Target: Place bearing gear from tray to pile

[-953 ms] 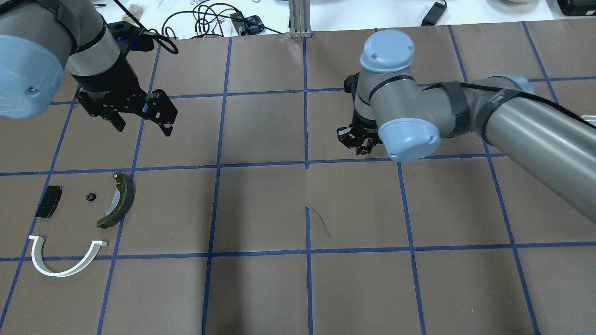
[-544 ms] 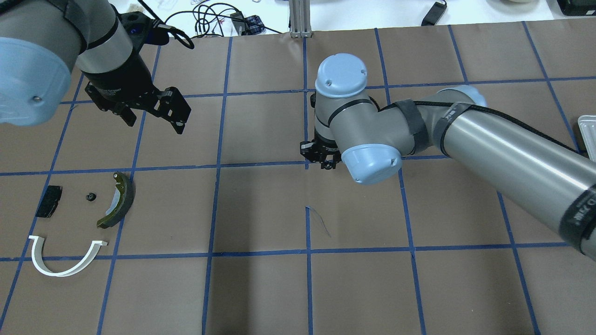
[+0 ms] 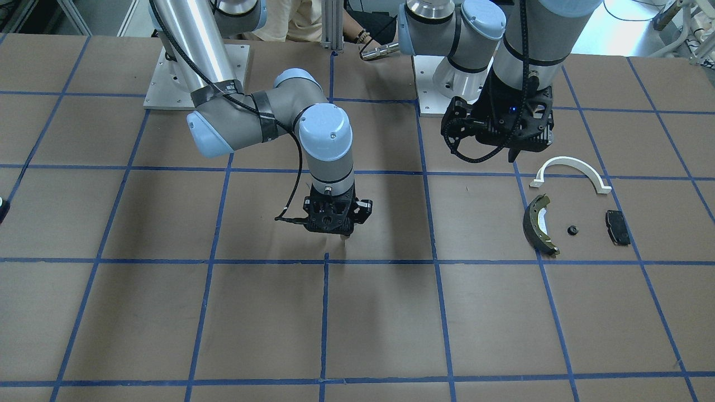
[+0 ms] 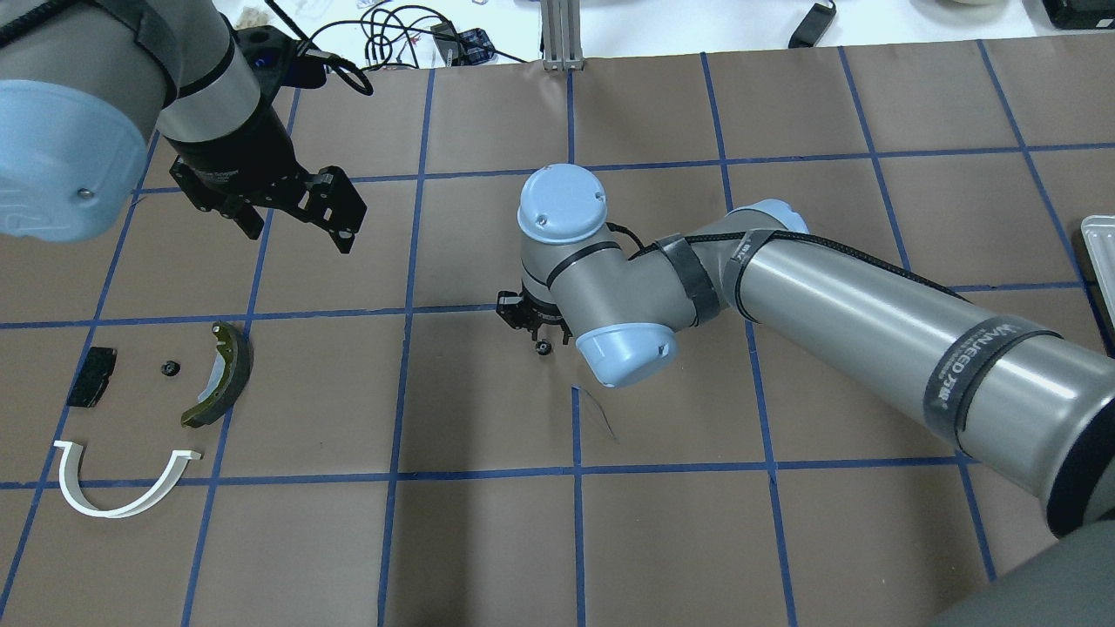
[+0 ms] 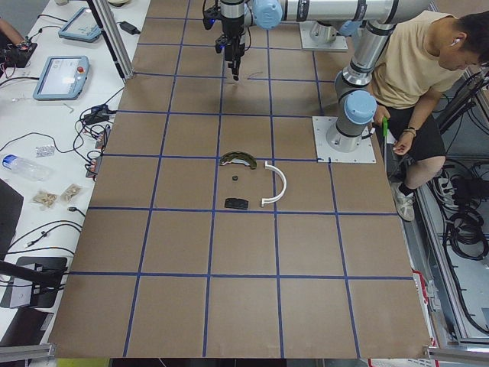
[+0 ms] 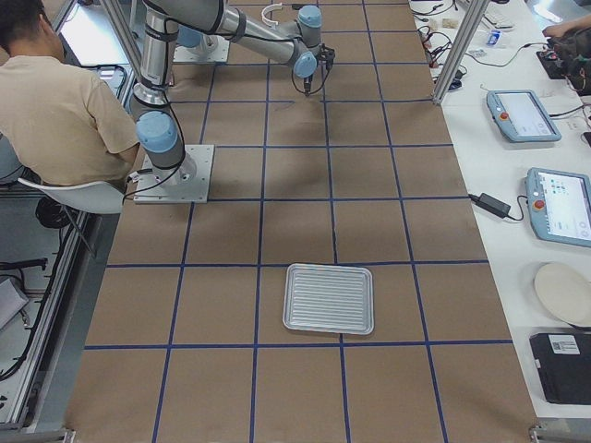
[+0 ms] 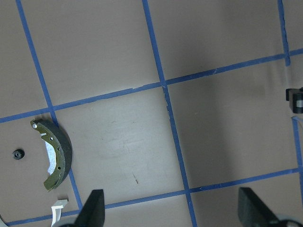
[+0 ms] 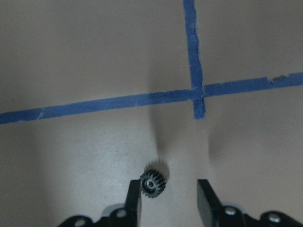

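Locate the pile at the far left of the overhead view: black pad, brake shoe, white arch. Note the left gripper beyond it, jaws wide, holding nothing. Find the gear on the table near its middle, well apart from the pile, against one finger of the right gripper. Read those jaws as spread wider than the gear, not clamping it. Treat this, probably, as a set-down for the other arm. Raise the right gripper straight up to avoid dragging or rolling the gear. Then centre the left jaws over the gear, descend squarely, close across the teeth. Disregard the tray at the far right.
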Available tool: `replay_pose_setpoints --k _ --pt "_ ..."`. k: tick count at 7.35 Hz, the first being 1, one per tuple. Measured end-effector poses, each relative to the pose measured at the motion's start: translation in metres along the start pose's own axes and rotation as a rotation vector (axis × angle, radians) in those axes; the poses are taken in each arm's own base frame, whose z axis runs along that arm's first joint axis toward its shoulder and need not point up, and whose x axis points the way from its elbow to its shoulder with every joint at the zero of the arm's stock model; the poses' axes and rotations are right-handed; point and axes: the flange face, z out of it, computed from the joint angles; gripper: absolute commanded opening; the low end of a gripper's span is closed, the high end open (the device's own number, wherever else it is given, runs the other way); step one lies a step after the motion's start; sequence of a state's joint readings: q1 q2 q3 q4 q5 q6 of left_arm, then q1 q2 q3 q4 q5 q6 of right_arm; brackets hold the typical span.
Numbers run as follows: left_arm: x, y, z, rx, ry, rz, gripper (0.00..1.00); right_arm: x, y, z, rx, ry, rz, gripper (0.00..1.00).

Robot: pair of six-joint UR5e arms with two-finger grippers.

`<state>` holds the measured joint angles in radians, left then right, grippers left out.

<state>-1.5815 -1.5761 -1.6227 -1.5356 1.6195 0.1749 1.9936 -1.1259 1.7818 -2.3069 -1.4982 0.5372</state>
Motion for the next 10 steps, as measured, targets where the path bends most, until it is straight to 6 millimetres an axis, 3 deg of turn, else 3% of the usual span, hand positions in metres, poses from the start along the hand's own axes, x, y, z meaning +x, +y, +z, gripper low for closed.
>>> replay_pose_setpoints --k 1,2,4,5,6,7,8,10 --pt "0.0 -0.001 0.002 -0.004 0.001 -0.008 1.0 0.02 -0.02 -0.013 0.005 0.01 -0.026 1.0" --pt "0.0 -0.004 0.005 -0.01 0.006 -0.02 1.0 0.053 -0.043 -0.04 0.005 0.028 -0.051 1.0" --pt "0.013 -0.02 0.033 -0.028 0.07 -0.104 1.0 0.14 -0.086 -0.118 0.02 0.079 -0.121 1.0" --pt "0.041 -0.032 0.057 -0.028 0.091 -0.133 1.0 0.181 -0.098 -0.159 0.028 0.105 -0.142 1.0" --pt "0.082 -0.036 0.087 -0.046 0.093 -0.169 1.0 0.204 -0.098 -0.203 0.031 0.127 -0.154 1.0" --pt "0.12 -0.034 0.12 -0.065 0.086 -0.194 1.0 0.213 -0.086 -0.246 0.026 0.145 -0.159 1.0" --pt "0.15 -0.031 0.155 -0.064 0.081 -0.208 1.0 0.217 -0.064 -0.276 0.013 0.156 -0.162 1.0" --pt "0.188 -0.021 0.221 -0.026 0.087 -0.228 1.0 0.219 -0.033 -0.299 0.044 0.167 -0.159 1.0"
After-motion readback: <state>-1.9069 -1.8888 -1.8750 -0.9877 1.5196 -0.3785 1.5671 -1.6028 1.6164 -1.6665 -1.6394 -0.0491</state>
